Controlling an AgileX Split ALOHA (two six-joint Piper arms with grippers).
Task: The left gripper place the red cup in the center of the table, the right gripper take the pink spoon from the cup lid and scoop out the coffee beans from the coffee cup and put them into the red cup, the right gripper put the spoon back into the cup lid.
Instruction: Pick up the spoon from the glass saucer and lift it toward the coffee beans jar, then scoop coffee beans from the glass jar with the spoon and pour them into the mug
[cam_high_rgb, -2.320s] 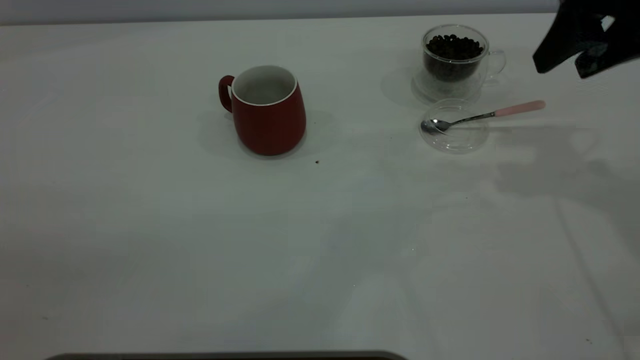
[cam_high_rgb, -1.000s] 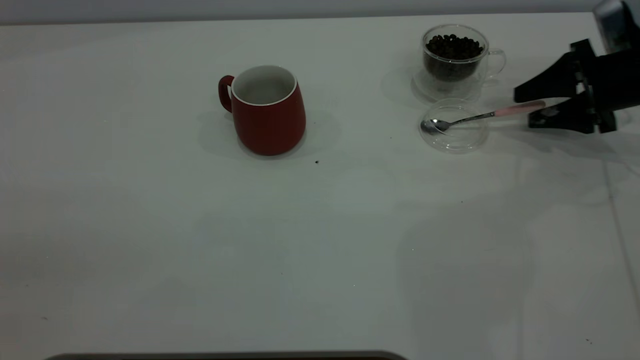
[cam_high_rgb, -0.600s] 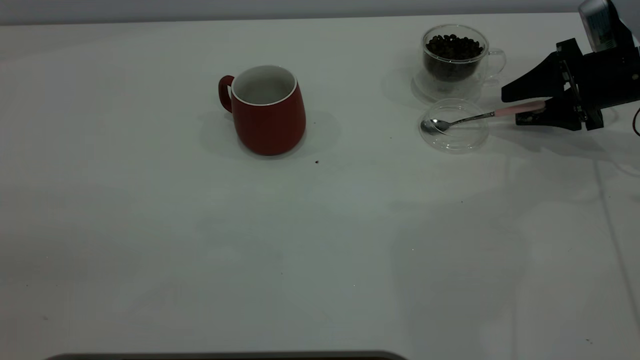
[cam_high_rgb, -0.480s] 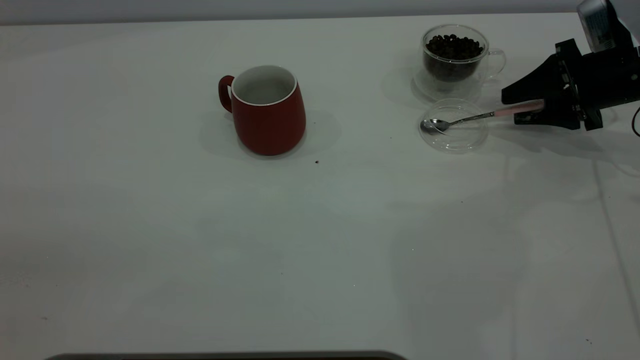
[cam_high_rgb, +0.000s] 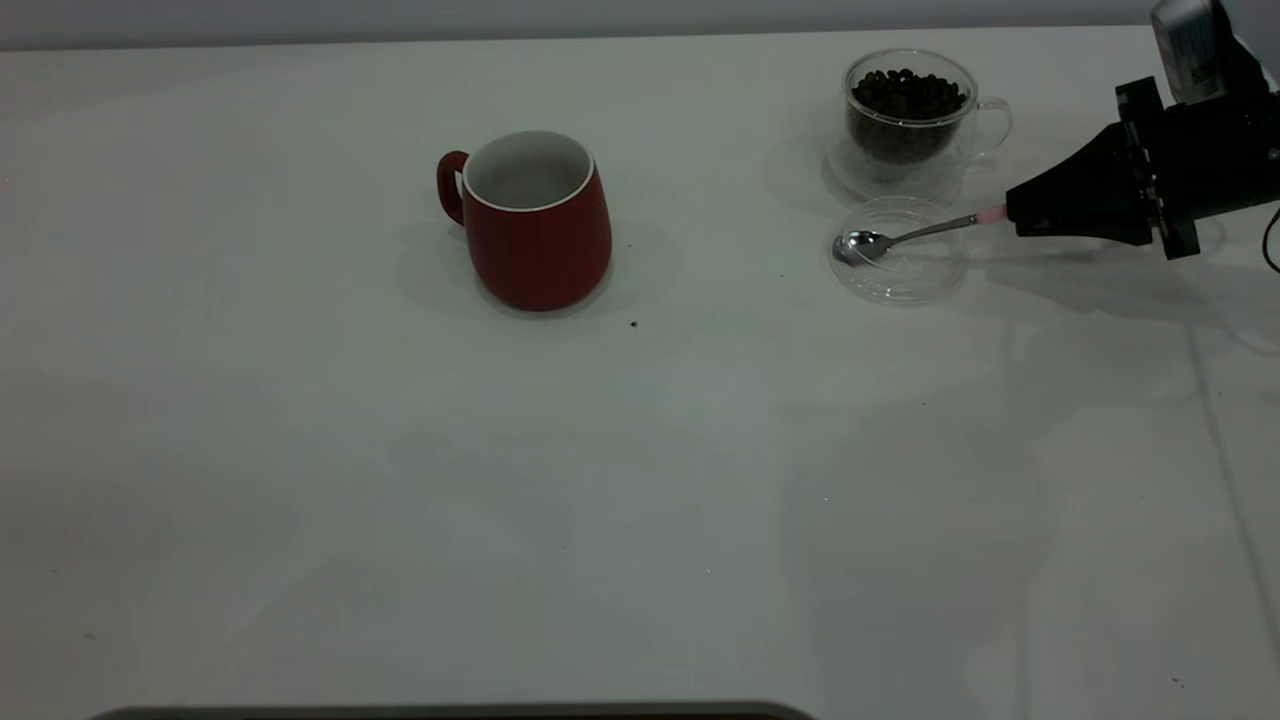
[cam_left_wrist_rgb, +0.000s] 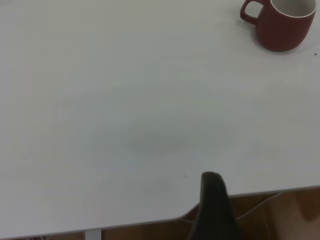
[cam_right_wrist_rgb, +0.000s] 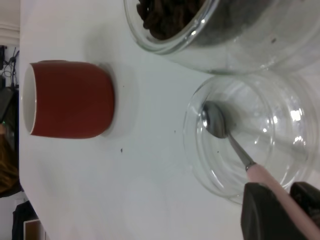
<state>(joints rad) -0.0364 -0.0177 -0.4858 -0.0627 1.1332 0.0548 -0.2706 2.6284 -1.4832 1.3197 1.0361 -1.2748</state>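
Note:
The red cup (cam_high_rgb: 535, 225) stands upright and empty at the back middle of the table; it also shows in the left wrist view (cam_left_wrist_rgb: 282, 25) and the right wrist view (cam_right_wrist_rgb: 70, 100). The glass coffee cup (cam_high_rgb: 908, 115) with coffee beans stands at the back right. The clear cup lid (cam_high_rgb: 900, 275) lies in front of it. My right gripper (cam_high_rgb: 1012, 212) is shut on the pink handle of the spoon (cam_high_rgb: 900, 238). The spoon's metal bowl (cam_right_wrist_rgb: 214, 120) is over the lid (cam_right_wrist_rgb: 240, 170). My left gripper (cam_left_wrist_rgb: 213, 205) is at the table's edge, far from the red cup, out of the exterior view.
A single dark speck (cam_high_rgb: 634, 323) lies on the white table (cam_high_rgb: 600, 480) just right of the red cup. The table's edge and a brown floor show in the left wrist view (cam_left_wrist_rgb: 280, 215).
My right gripper came down from the upper right to the spoon's pink handle and shut on it. The spoon's bowl has shifted slightly left over the lid.

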